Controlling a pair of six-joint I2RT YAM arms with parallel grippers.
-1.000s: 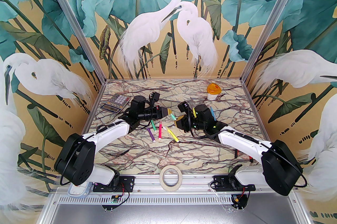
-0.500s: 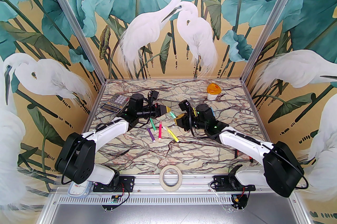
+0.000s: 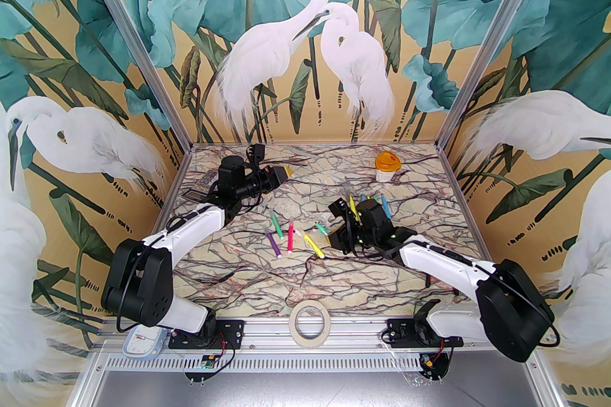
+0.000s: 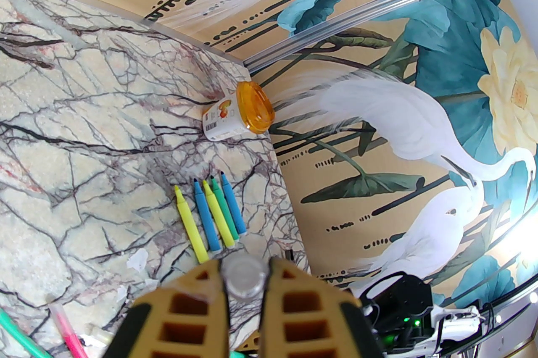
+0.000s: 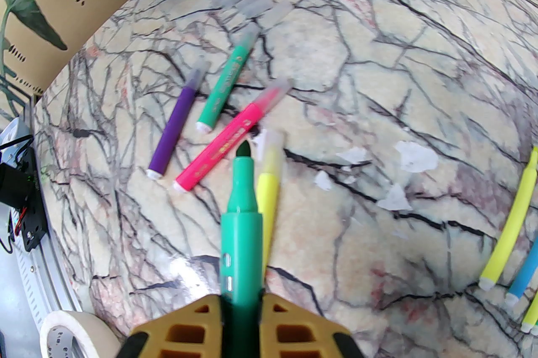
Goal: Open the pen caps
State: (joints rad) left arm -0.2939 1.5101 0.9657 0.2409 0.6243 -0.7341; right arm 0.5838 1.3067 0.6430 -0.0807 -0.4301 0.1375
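Midway through the job, the right gripper clamps an uncapped green pen above four capped pens; farther off, the left gripper pinches a clear cap. Next, probably: set both down, then fetch another.

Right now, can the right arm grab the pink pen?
Probably not yet. The right pincer is shut on an uncapped green pen, so it is full. The pink pen lies close ahead, uncovered.
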